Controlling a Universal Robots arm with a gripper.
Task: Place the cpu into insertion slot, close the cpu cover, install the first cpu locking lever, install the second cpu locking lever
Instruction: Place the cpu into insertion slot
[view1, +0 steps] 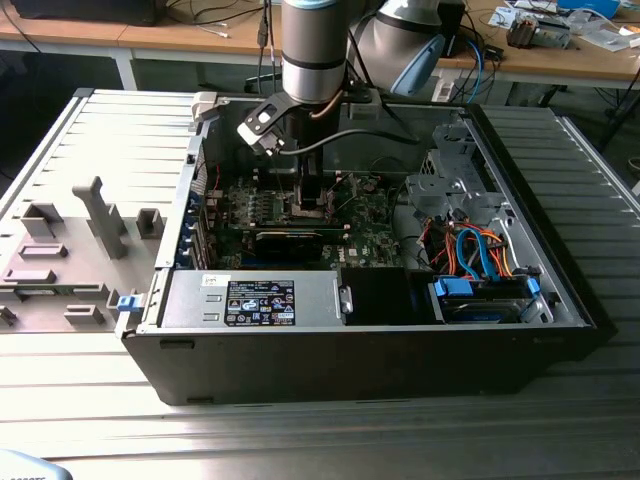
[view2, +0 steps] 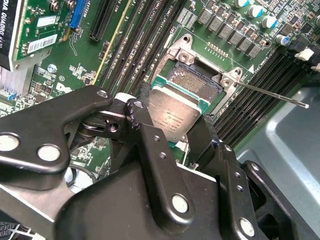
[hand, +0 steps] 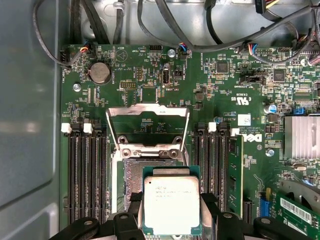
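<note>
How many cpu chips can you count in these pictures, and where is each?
1. The cpu is gripped by the tool, tilted over the open insertion slot, with the cpu cover swung open. Others could be hidden under parts in the case.

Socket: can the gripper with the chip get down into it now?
Probably yes: the gripper holds the chip over the socket, the cover stands open, and what shows of the socket looks bare.

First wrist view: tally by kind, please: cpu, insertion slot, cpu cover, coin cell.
cpu: 1
insertion slot: 1
cpu cover: 1
coin cell: 1
Total: 4
</note>
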